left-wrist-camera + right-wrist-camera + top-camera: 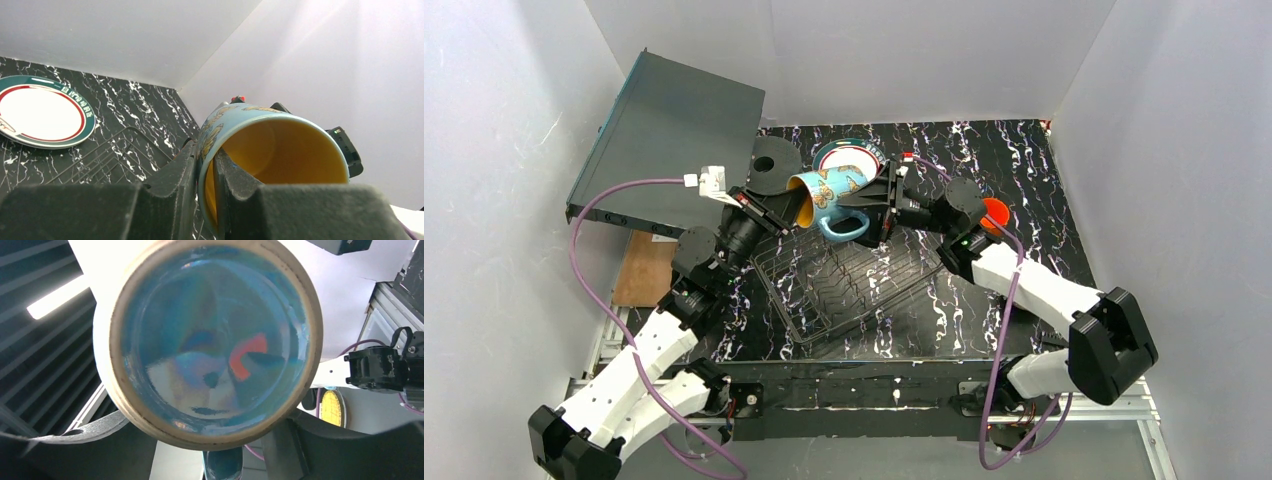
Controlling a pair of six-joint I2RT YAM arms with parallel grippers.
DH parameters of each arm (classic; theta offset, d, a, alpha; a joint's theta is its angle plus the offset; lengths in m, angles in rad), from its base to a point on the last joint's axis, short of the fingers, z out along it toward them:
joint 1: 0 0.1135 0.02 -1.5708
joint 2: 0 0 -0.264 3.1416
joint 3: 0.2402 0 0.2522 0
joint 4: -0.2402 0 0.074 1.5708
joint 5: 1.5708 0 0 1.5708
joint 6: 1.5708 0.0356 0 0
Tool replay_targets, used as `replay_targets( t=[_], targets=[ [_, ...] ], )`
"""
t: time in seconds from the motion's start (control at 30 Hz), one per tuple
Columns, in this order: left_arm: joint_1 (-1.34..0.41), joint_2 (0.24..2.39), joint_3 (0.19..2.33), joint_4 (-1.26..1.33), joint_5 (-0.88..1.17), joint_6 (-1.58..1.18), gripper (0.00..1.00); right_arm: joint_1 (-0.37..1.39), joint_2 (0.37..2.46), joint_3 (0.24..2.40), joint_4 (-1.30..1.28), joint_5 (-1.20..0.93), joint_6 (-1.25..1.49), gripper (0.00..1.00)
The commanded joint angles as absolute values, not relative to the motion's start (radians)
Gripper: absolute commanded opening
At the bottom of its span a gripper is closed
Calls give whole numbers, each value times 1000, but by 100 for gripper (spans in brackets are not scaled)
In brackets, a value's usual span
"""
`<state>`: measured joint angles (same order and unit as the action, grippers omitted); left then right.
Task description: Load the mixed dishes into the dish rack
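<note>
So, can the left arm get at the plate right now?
Probably not yet: its fingers are clamped on the mug's rim, so the mug must go first. The plate itself lies uncovered.

- Black, white-veined counter.
- Wire dish rack near the middle, toward 7 o'clock.
- Green-and-red rimmed plate at 12 o'clock.
- Black disc at 11 o'clock, just beside the plate.
- Orange cup at 2 o'clock.
- Grey box at 10 o'clock, tilted.

Left arm and right arm alike — rounded white links, bulky black joints. A purple cable trails along each. Left gripper is matte black, blocky; a small green light dots the right arm.
</note>
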<state>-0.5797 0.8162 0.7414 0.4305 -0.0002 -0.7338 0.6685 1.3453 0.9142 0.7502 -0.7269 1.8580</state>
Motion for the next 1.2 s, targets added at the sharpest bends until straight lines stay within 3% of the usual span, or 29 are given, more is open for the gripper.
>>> replay_targets(
  t=[0.0,0.13,0.33,0.4,0.5,0.7,0.77,0.97,1.03,1.17],
  targets=[
    [-584,776,722,648,29,-758,0,677,1373,928,896,-676,1962,71],
    [-584,794,710,683,38,-770,0,687,1396,925,944,-656,2008,59],
    [-584,798,695,693,35,-764,0,708,1428,930,989,-635,2039,52],
    [-584,798,690,697,38,-764,0,709,1442,915,1019,-623,2051,37],
    [-584,794,679,696,34,-767,0,709,1471,902,1114,-606,2077,2],
    [-584,778,710,515,15,-745,0,709,1505,860,1304,-533,2097,1],
    [-584,774,731,430,-15,-727,12,706,1506,843,1322,-513,2091,1],
    [-584,740,750,263,-43,-726,72,694,1517,832,1386,-468,2085,1],
    [-584,728,757,201,-62,-723,81,689,1516,825,1393,-450,2081,1],
    [-584,693,758,127,-64,-702,89,665,1521,819,1400,-455,2067,1]
  ],
)
